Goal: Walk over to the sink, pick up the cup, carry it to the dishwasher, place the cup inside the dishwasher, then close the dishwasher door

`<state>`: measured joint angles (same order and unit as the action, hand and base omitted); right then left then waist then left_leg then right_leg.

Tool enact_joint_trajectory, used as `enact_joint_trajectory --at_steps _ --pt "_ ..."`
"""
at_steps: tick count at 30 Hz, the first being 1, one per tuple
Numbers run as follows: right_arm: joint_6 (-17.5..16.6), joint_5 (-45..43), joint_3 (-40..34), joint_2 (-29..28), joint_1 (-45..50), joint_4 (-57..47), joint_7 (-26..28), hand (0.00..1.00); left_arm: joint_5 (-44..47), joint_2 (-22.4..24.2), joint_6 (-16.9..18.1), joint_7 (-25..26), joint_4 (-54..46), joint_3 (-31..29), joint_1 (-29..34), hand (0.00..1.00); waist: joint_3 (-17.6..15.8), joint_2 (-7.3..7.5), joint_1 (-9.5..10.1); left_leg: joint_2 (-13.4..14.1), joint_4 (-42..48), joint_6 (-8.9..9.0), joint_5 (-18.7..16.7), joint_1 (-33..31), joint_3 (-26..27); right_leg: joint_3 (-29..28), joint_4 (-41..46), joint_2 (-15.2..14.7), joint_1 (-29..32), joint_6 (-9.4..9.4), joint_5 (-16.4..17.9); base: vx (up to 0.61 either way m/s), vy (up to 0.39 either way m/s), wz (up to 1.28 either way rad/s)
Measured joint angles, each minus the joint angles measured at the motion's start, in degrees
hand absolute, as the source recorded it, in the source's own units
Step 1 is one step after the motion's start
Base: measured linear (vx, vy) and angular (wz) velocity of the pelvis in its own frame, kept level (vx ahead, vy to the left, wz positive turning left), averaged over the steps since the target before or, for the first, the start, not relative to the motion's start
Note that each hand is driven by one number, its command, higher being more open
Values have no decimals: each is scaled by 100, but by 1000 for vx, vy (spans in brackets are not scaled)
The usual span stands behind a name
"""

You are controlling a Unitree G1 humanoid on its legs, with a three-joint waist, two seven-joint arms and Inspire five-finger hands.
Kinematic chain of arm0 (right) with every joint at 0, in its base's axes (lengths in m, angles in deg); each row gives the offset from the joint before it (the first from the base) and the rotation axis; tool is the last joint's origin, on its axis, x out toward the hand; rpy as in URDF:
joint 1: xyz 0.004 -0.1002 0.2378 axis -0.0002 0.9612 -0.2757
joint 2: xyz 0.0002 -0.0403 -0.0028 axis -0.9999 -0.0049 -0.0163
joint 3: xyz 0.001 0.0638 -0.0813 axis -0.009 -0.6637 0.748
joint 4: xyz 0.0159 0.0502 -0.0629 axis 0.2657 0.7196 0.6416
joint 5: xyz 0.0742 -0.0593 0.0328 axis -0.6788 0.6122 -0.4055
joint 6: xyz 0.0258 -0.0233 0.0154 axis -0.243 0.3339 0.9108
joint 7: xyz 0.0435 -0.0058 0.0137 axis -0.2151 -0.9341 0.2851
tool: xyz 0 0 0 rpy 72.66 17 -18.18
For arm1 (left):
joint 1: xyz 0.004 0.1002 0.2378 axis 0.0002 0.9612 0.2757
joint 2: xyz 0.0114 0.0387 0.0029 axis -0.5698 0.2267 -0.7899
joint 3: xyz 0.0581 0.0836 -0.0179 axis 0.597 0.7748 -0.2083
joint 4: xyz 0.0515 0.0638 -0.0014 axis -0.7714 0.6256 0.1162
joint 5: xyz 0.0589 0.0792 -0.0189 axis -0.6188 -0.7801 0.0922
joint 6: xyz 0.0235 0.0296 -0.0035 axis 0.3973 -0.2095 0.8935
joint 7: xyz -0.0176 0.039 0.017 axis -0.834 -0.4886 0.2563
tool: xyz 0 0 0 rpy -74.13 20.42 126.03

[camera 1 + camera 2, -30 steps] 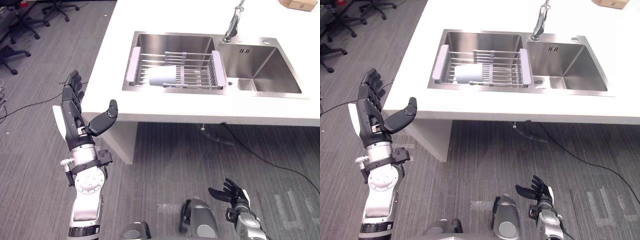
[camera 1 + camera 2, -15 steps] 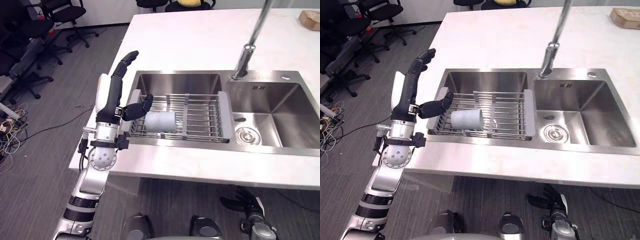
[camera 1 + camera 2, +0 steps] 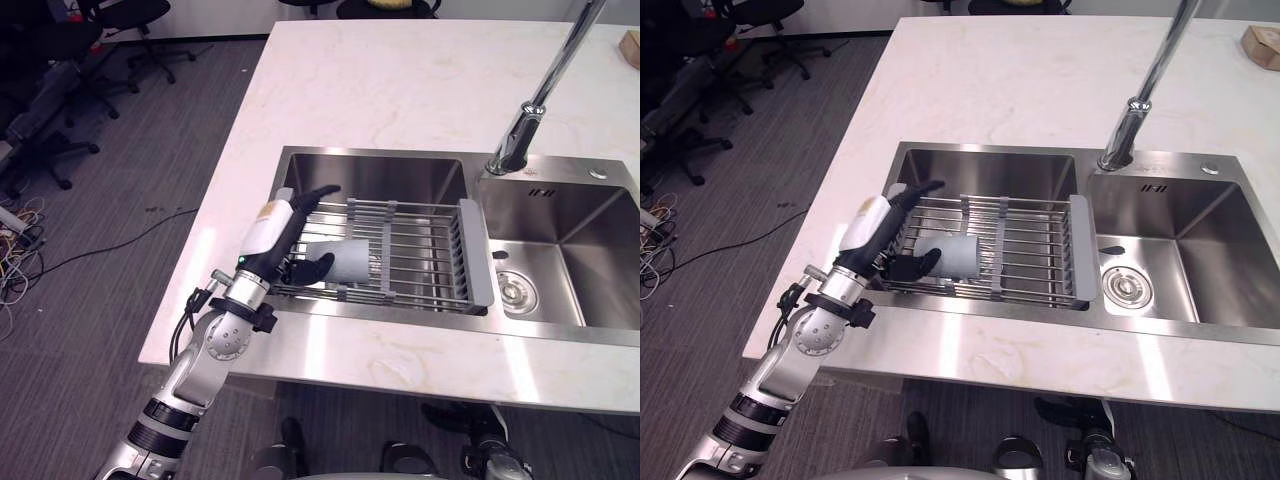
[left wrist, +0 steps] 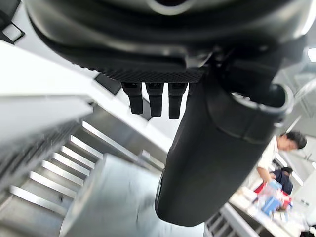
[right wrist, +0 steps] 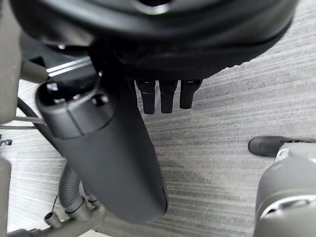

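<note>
Looking down on a white marble counter (image 3: 400, 80) w/ a double stainless sink (image 3: 590, 235) set in it. Tall chrome faucet (image 3: 520, 140) at the back edge, between the 2 basins. Across the L basin, a wire dish rack (image 3: 478, 255) w/ grey end pieces. On the rack's L part, a pale grey cup (image 3: 348, 258) lying on its side.

L hand (image 3: 272, 228) extended over the sink's L rim into that basin, white cover on its back. Fingers (image 3: 318, 192) straight and close together, held above the rack, over the cup. Thumb (image 3: 312, 268) spread well apart from them, lower down, right at the cup's L end; contact w/ the cup impossible to tell. Nothing gripped. Same seen in the L wrist view: straight fingers in a row, thumb stretched out over the cup's grey side, rack wires beside it; a person (image 4: 284, 145) far in the bkgd.

R hand (image 5: 113, 143) low down, over grey carpet (image 5: 237, 89), well away from the counter. Fingers straight and side by side, thumb out, holding nothing.

Cardboard box (image 3: 632, 45) at the counter's far R edge. Grey carpet and black office chairs (image 3: 40, 110) to the L of the counter.
</note>
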<state>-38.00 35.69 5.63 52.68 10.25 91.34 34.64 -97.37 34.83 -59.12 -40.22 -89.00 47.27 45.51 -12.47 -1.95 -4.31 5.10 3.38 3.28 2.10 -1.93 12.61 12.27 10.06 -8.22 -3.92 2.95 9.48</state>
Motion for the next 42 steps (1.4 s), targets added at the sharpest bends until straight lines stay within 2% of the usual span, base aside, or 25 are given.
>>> enact_joint_trajectory --at_steps 10,16,21,26,33,37,42 --pt "6 225 268 -4 21 142 5 90 -113 -332 58 -130 0 285 291 90 275 -16 -13 -88 -514 -39 222 271 80 -61 -282 -4 -108 57 -138 -2 9 -2" --pt "17 233 349 8 19 143 6 90 -259 -476 114 -251 2 405 284 90 299 -21 -122 -170 -839 -96 433 404 78 -57 -344 -33 -114 39 -202 -44 34 0" --pt "59 283 482 9 25 143 41 90 -264 -497 117 -338 260 513 -61 90 308 -33 -154 -193 -842 -111 443 398 113 -95 -407 -53 -93 32 -243 -42 32 -4" --pt "67 282 479 10 13 140 69 90 -365 -520 95 -350 525 541 -462 90 320 -54 -273 -206 -845 -112 442 331 122 -119 -528 -51 -70 34 -304 -4 9 -2" --pt "123 283 475 7 -69 141 98 90 -470 -575 -90 -402 978 769 -963 90 313 -80 -369 -205 -845 -102 434 281 116 -151 -636 -39 -41 38 -357 18 -2 -3" --pt "124 283 470 12 -202 142 101 90 -478 -566 -197 -510 1400 851 -1285 90 271 -157 -452 -203 -846 -102 434 278 116 -158 -646 -35 -45 38 -375 0 0 0" --pt "171 284 476 10 -210 143 124 90 -480 -568 -209 -621 1537 968 -1533 90 251 -191 -450 -202 -849 -97 431 272 106 -143 -652 -36 -45 37 -376 0 0 0"
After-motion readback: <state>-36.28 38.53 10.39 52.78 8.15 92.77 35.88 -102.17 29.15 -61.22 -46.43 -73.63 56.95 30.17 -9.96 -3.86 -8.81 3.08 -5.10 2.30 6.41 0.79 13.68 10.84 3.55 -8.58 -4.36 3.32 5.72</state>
